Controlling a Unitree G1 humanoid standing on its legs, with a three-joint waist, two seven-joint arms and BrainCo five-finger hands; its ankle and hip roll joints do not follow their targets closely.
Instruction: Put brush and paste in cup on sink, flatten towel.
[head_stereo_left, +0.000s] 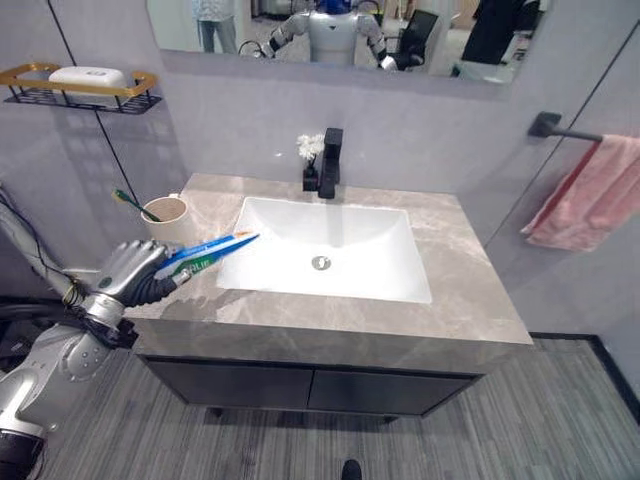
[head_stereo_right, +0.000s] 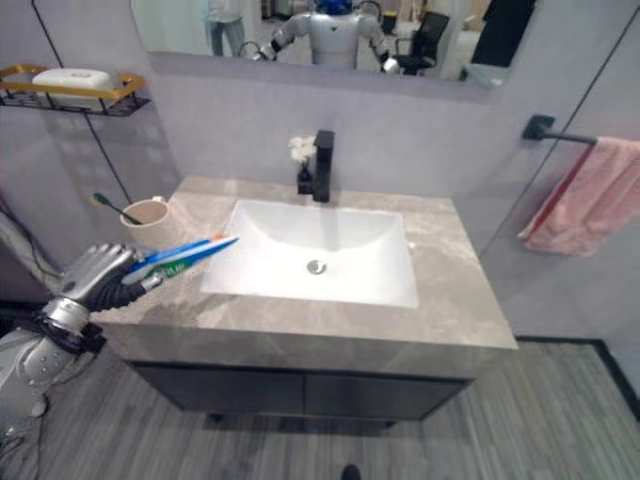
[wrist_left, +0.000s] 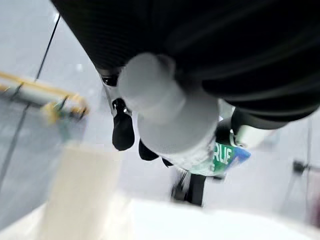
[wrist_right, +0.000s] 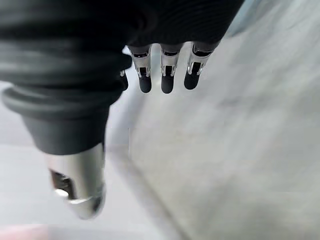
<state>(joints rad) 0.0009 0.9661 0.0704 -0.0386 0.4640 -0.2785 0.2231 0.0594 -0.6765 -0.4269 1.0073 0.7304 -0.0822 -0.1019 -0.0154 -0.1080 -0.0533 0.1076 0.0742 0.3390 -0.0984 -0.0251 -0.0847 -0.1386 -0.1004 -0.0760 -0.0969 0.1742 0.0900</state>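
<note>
My left hand (head_stereo_left: 135, 272) is shut on a blue, green and white toothpaste tube (head_stereo_left: 212, 253) at the left end of the grey counter (head_stereo_left: 470, 290). The tube points out over the white sink's (head_stereo_left: 385, 285) left rim. Its white cap end (wrist_left: 165, 115) shows close in the left wrist view. Just behind the hand stands a beige cup (head_stereo_left: 167, 220) with a green toothbrush (head_stereo_left: 133, 203) leaning in it. A pink towel (head_stereo_left: 590, 195) hangs bunched on a black wall bar at the right. My right hand (wrist_right: 167, 75) holds nothing, its fingers relaxed, over a pale surface.
A black faucet (head_stereo_left: 331, 162) and a small vase of white flowers (head_stereo_left: 311, 150) stand at the back of the sink. A gold-rimmed wall shelf (head_stereo_left: 80, 95) with a white soap bar hangs above the cup. A mirror runs above.
</note>
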